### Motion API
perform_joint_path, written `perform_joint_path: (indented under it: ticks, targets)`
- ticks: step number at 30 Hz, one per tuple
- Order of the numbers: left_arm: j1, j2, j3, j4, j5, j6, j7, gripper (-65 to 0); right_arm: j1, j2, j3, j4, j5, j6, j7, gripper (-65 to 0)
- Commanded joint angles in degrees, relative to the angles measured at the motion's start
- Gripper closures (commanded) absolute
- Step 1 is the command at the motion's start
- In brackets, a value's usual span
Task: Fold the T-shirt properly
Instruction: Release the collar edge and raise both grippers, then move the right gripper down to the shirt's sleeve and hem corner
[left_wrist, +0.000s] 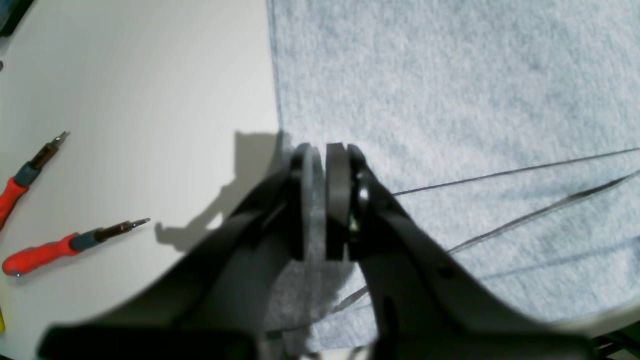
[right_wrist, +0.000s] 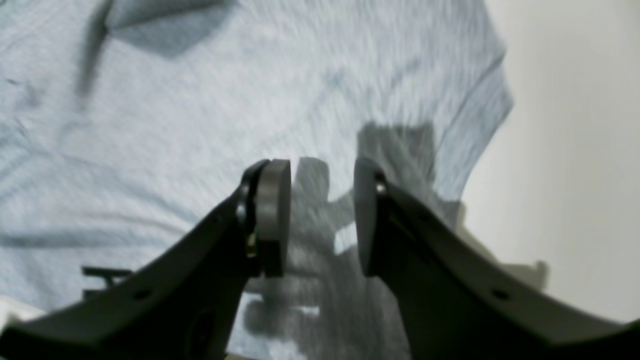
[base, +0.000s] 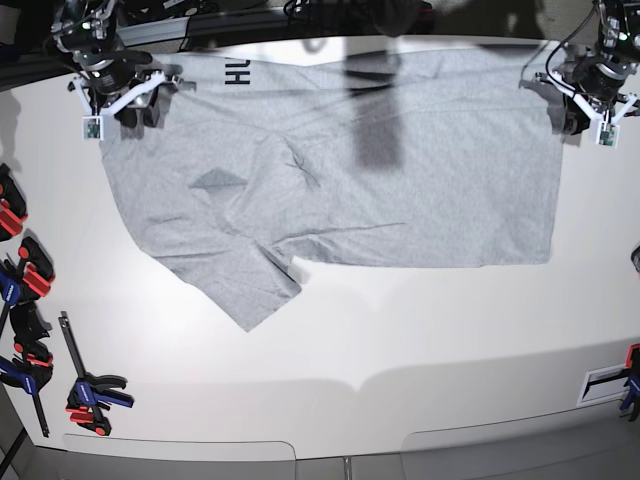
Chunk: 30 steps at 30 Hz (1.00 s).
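Two black letters, "HU", show at the T-shirt (base: 400, 190)'s far edge as we spread it across the white table (base: 400, 340); left fingers (left_wrist: 320, 200) stand narrowly parted at its hem, right fingers (right_wrist: 322, 215) wide above fabric.

1 T-shirt (base: 400, 180), 2 screwdrivers (left_wrist: 70, 245)

left gripper (left_wrist: 325, 200) over T-shirt (left_wrist: 450, 100), screwdrivers (left_wrist: 75, 245) beside
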Motion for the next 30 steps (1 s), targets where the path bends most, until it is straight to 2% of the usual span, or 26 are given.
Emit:
perform_joint_path:
  ticks: [1,6,13,16,22,30]
  targets:
    - [0.15,-0.83,-0.57,0.83,-0.13,0.04,-1.2,-4.2,0.42,0.66,0.31,2.54,0.61,-0.24,1.9,-20.2]
    - [0.15,-0.85,-0.57,0.83,-0.13,0.07,-2.29,-4.2,5.09,0.66,0.31,8.26,0.59,-0.2,2.67,-20.2]
    - [-1.09,-1.31,-0.57,0.83,-0.11,0.02,-5.86,-4.2,13.77,0.66,0.28,8.9,0.59,-0.22,2.69,-20.1]
    - [-3.78,-1.29,-0.57,0.81,-0.74,0.02,-5.86,-4.2,16.65,0.63,0.28,8.76,0.61,-0.2,2.73,-20.1]
    - [-11.5,-1.14,-0.57,0.68,-6.21,0.02,-6.1,-4.2,20.7,-0.22,0.24,8.26,0.66,-0.22,4.17,-20.1]
    - [-18.82,-1.14,-0.57,-0.31,-6.21,0.0,-6.12,-4.2,24.87,-3.19,-0.39,5.68,0.76,-0.2,5.07,-20.1]
